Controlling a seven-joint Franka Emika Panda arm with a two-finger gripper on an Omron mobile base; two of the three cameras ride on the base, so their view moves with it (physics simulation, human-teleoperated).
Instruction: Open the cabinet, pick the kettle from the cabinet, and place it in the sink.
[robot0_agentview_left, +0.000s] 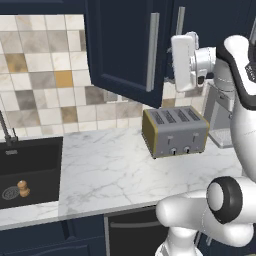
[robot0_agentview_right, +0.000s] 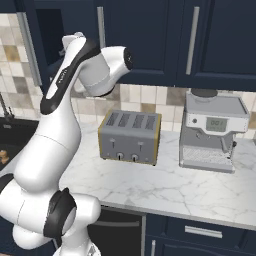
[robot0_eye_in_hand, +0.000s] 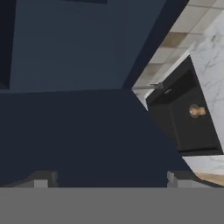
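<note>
The cabinet's navy door (robot0_agentview_left: 122, 47) stands swung out over the counter, its long silver handle (robot0_agentview_left: 154, 51) on the free edge. My white hand (robot0_agentview_left: 183, 62) hovers just right of that edge, level with the handle. In the hand view my gripper (robot0_eye_in_hand: 109, 180) is open, its fingertips (robot0_eye_in_hand: 43, 179) far apart and nothing between them, facing a flat navy panel (robot0_eye_in_hand: 83, 131) close ahead. The black sink (robot0_agentview_left: 31, 167) lies at the counter's left end, also seen past the panel as the sink (robot0_eye_in_hand: 186, 120). The kettle is out of view.
A boxy silver toaster (robot0_agentview_left: 175, 131) sits on the marble counter (robot0_agentview_left: 105, 172) below my hand. A coffee machine (robot0_agentview_right: 212, 131) stands to its right. A small brown object (robot0_agentview_left: 23, 188) lies in the basin by the drain. The faucet (robot0_agentview_left: 6, 131) rises behind the basin.
</note>
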